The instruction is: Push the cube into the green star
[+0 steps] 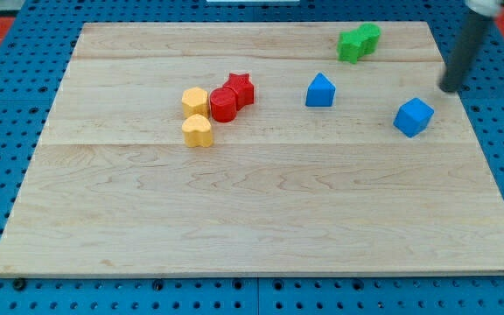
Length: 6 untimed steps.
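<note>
Blue against pale wood: the blue cube (pixel 413 116) sits near the view's right edge of the desk (pixel 252 219), well apart from the green star (pixel 370 35), which lies toward the view's top, touching a second green block (pixel 351 45) on its right; my tip (pixel 449 87) hovers just beside the cube, up and to the view's right of it, apparently not touching; the rod slants up toward the view's top-right corner, where the arm leaves the frame; there are no jaws here to be wide or narrow, only the bare rod end, which holds nothing. By its look the cube is small, light and rigid, likely to slide easily on the smooth board and to spin if struck off-centre; contact belongs on its lower-right face, opposite the star, so that the push runs up and slightly to the view's left. A blue house-shaped block (pixel 320 90) stands to the left of that line; a red star (pixel 241 88), a red cylinder (pixel 224 104) and two yellow blocks (pixel 196 115) cluster well away at centre-left.
</note>
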Each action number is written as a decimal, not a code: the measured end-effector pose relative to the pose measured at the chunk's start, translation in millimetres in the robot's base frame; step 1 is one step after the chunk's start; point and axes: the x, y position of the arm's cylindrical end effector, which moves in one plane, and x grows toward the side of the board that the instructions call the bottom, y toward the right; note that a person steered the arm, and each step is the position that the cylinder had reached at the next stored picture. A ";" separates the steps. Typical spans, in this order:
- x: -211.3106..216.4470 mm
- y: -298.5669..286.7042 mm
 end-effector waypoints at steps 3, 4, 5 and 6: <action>-61.2 -175.8; -50.8 -163.5; -10.6 -173.6; -79.2 -169.7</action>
